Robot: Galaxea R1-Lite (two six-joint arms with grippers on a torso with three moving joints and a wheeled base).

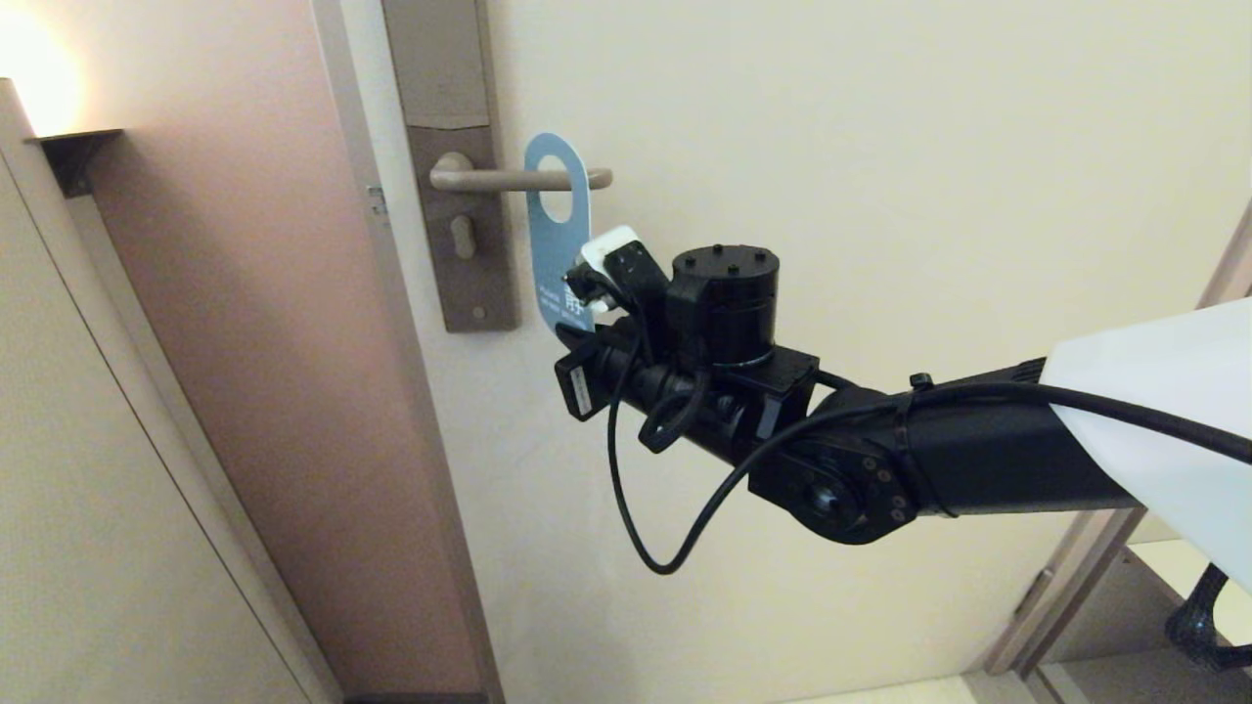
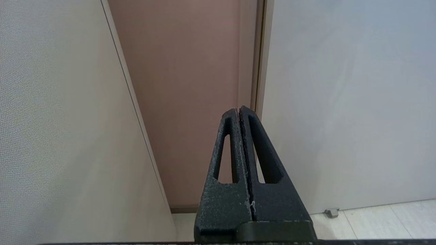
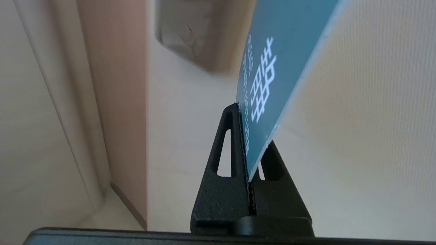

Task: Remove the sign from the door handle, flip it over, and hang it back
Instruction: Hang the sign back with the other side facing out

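Note:
The sign [image 1: 558, 244] hangs on the door handle [image 1: 479, 179], blue face with white lettering toward me; the lever runs through its oval hole and its rounded end sticks out past the sign. My right gripper [image 1: 584, 288] is shut on the sign's lower end, reaching in from the right. In the right wrist view the black fingers [image 3: 224, 160] pinch the sign's bottom edge [image 3: 279, 51], tilted between them, gripper [image 3: 253, 127]. My left gripper [image 2: 239, 109] is shut and empty, low by the door frame, out of the head view.
The tall backplate [image 1: 460, 225] sits at the cream door's [image 1: 880, 147] left edge, next to a brown frame panel [image 1: 293, 342]. A loose black cable [image 1: 626, 489] hangs under my right wrist. A small door stop [image 2: 331, 212] sits on the floor.

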